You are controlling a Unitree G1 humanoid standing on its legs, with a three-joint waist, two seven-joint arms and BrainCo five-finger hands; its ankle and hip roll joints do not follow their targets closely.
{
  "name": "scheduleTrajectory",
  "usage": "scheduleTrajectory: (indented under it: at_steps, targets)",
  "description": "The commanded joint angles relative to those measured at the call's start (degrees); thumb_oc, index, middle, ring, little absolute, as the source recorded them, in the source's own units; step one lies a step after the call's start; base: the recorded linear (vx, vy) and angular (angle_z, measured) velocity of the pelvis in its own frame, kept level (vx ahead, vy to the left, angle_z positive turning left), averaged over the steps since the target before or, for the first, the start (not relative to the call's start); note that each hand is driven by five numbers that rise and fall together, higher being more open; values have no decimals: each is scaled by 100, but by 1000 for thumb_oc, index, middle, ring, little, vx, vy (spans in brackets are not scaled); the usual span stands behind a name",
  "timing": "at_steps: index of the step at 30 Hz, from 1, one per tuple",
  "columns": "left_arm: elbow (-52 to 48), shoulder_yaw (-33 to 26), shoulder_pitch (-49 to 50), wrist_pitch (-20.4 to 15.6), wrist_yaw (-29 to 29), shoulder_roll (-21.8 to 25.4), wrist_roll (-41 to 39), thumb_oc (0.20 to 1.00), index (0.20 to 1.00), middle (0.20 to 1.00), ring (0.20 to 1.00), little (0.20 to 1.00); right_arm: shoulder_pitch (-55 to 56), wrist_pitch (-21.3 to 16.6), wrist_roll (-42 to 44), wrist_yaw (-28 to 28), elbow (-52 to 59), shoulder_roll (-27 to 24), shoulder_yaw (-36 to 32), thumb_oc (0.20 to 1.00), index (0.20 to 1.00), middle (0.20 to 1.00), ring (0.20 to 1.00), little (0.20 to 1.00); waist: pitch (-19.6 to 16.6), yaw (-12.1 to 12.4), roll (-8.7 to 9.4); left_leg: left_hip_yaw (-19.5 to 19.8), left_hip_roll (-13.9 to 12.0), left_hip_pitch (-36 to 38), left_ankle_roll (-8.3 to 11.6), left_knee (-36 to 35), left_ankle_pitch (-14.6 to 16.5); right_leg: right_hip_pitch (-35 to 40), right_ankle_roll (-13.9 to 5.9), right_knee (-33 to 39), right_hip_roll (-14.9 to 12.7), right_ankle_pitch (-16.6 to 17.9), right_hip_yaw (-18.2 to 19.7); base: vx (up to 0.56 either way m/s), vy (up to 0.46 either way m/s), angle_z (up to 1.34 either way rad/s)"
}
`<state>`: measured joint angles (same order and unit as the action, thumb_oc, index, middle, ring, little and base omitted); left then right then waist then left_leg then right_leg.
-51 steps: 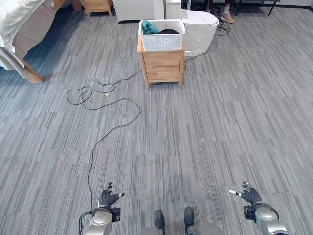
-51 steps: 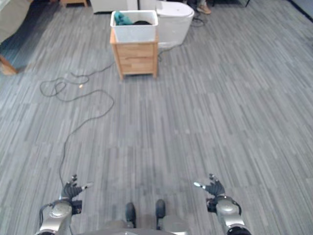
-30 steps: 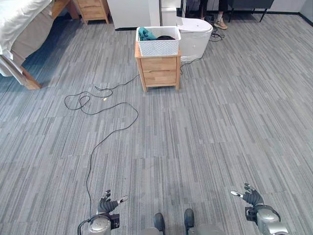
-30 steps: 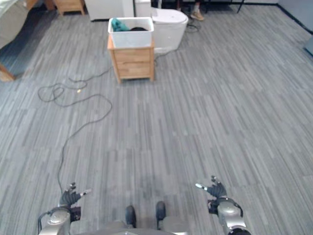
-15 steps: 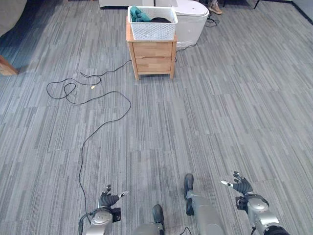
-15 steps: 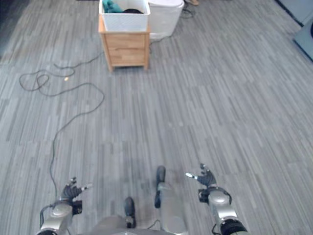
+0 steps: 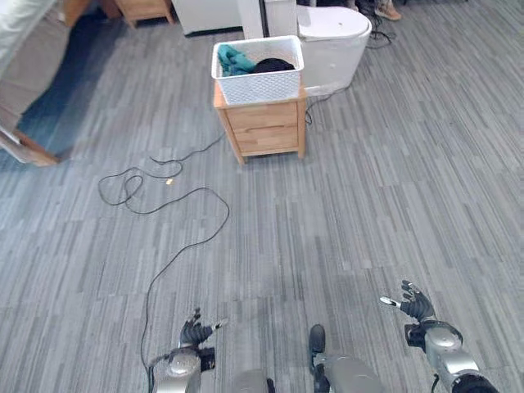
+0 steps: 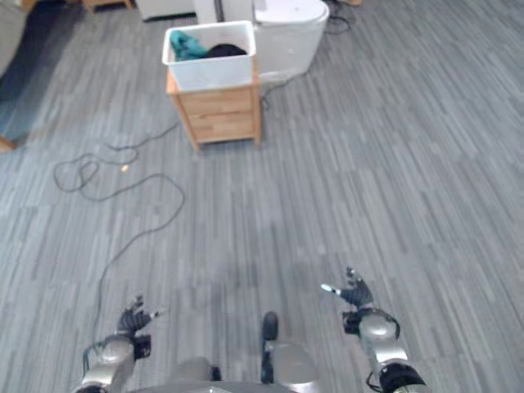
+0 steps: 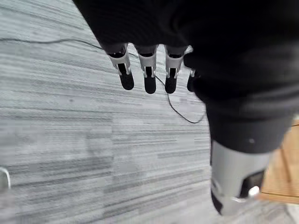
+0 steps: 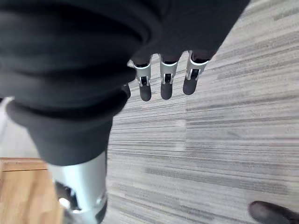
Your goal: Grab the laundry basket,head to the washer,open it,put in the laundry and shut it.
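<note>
The white laundry basket (image 7: 259, 70) is seen well ahead on top of a small wooden cabinet (image 7: 264, 127) with 2 drawer fronts. Teal and dark laundry (image 7: 250, 63) is piled inside the basket. Just behind and to the right of the cabinet stands a white toilet (image 7: 334, 42) with its lid down. A thin black cord (image 7: 176, 214) is looped across the grey striped floor (image 7: 385, 180) to the left of the cabinet. The edge of a bed (image 7: 29, 74) is visible at the far left.

The left hand (image 7: 195, 333) is held well above the floor, well apart from the basket, with its fingers (image 9: 150, 79) released and nothing grasped. The right hand (image 7: 417, 306) is likewise held up on the other side, its fingers (image 10: 167, 83) spread and relaxed, empty.
</note>
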<state>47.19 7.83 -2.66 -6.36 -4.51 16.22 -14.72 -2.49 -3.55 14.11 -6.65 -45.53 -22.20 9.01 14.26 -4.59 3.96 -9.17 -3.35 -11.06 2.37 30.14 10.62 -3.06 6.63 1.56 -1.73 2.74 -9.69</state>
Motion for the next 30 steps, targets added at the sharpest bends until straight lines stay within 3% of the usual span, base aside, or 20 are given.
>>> scheduleTrajectory:
  at_steps: [1,3,4,8,9,13,14,15,16,19,22,24,25,26,27,28,30]
  targets:
    - [-299,75,339,-55,8,189,213,1000,1000,1000,1000,1000,69,-181,109,-64,194,-152,-55,1000,1000,1000,1000,1000,4,8,-91,-53,192,60,-63,-1476,-478,85,-994,-162,-162,-640,-38,390,-5,22]
    - [-297,37,367,-43,3,198,216,1000,1000,1000,1000,1000,60,-178,93,-88,104,-122,-33,1000,1000,1000,1000,1000,18,129,-139,-64,211,-186,81,-2203,-1113,384,-1027,-9,-40,-701,37,322,14,-36]
    - [-290,17,382,-35,8,200,205,1000,1000,1000,1000,1000,57,-169,79,-102,94,-107,-25,1000,1000,1000,1000,1000,13,189,-163,-105,195,-263,123,-2441,-1288,497,-1030,23,3,-740,78,349,35,-59]
    - [-157,-36,434,0,1,205,192,1000,1000,1000,1000,1000,71,-122,-24,-118,18,-58,3,1000,1000,1000,1000,1000,-50,350,-197,-426,26,-488,165,-2738,-1612,977,-1057,14,62,-1017,252,409,110,-56]
    - [-124,-99,498,-1,5,179,163,1000,1000,1000,1000,1000,76,-113,-74,-77,26,-29,18,1000,1000,1000,1000,1000,-124,391,-242,-432,-5,-387,126,-2775,-1571,1067,-1085,-1,72,-1087,322,453,184,-42]
    - [-163,-180,648,11,9,211,230,1000,1000,1000,1000,1000,83,-106,-213,-18,165,92,79,1000,1000,1000,1000,1000,-312,463,-94,-553,44,-331,-58,-2250,-1261,1242,-1262,-241,-319,-1187,450,447,239,-42]
    - [-223,-182,626,24,-3,271,233,1000,1000,1000,1000,1000,17,-107,-228,-7,256,135,114,1000,1000,1000,1000,1000,-318,499,-30,-622,93,-250,-189,-2149,-1062,1047,-1368,-783,-458,-1059,521,335,211,-47]
    - [-224,-182,626,24,-3,271,233,1000,1000,1000,1000,1000,17,-106,-228,-7,257,135,114,1000,1000,1000,1000,1000,-319,503,-29,-626,93,-251,-190,-2149,-1061,1042,-1369,-788,-460,-1061,525,341,241,-48]
    - [-266,-199,571,7,-46,317,209,1000,1000,1000,1000,1000,-71,-145,-209,-24,342,169,143,1000,1000,1000,1000,1000,-281,491,-12,-699,173,-75,-300,-2200,-909,739,-1505,-1377,-503,-792,560,159,117,-30]
    - [-296,-191,531,1,-60,342,192,1000,1000,1000,1000,1000,-119,-145,-204,-4,410,187,169,1000,1000,1000,1000,1000,-211,435,-62,-696,240,232,-367,-2326,-804,285,-1511,-1766,-495,-572,522,169,112,-2]
    - [-287,-147,492,-4,-60,371,228,1000,1000,1000,1000,1000,-119,-130,-220,9,499,153,195,1000,1000,1000,1000,1000,-98,276,-188,-599,264,645,-373,-2536,-673,-332,-1395,-1634,-432,-538,231,212,87,25]
    - [-287,-147,493,-5,-60,368,228,1000,1000,1000,1000,1000,-117,-129,-220,9,502,150,196,1000,1000,1000,1000,1000,-74,254,-188,-577,272,672,-374,-2531,-659,-300,-1399,-1652,-442,-563,210,237,35,28]
    - [-220,-138,443,21,-70,347,261,1000,1000,1000,1000,1000,-83,-112,-191,3,507,162,191,1000,1000,1000,1000,1000,64,122,-211,-403,365,1068,-364,-2632,-405,-741,-1437,-1143,-459,-451,38,272,13,63]
    - [-218,-140,436,20,-71,342,262,1000,1000,1000,1000,1000,-87,-111,-192,3,511,157,191,1000,1000,1000,1000,1000,105,99,-207,-423,361,1054,-382,-2619,-467,-724,-1401,-1108,-465,-376,-16,420,13,59]
    - [-188,-147,415,27,-73,333,275,1000,1000,1000,1000,1000,-76,-99,-191,8,497,171,190,1000,1000,1000,1000,1000,102,84,-208,-353,382,1177,-351,-2649,-346,-812,-1483,-920,-475,-378,-32,257,-55,59]
    - [-162,-158,388,10,-79,308,291,1000,1000,1000,1000,1000,-68,-78,-214,16,473,198,186,1000,1000,1000,1000,1000,149,14,-157,-308,457,1311,-345,-2683,-323,-1073,-1521,-519,-489,-141,-172,396,-57,48]
    - [-147,-173,386,11,-77,296,306,1000,1000,1000,1000,1000,-52,-69,-231,22,465,197,181,1000,1000,1000,1000,1000,186,-11,-171,-250,453,1418,-329,-2680,-250,-1098,-1558,-373,-479,-86,-248,295,-66,42]
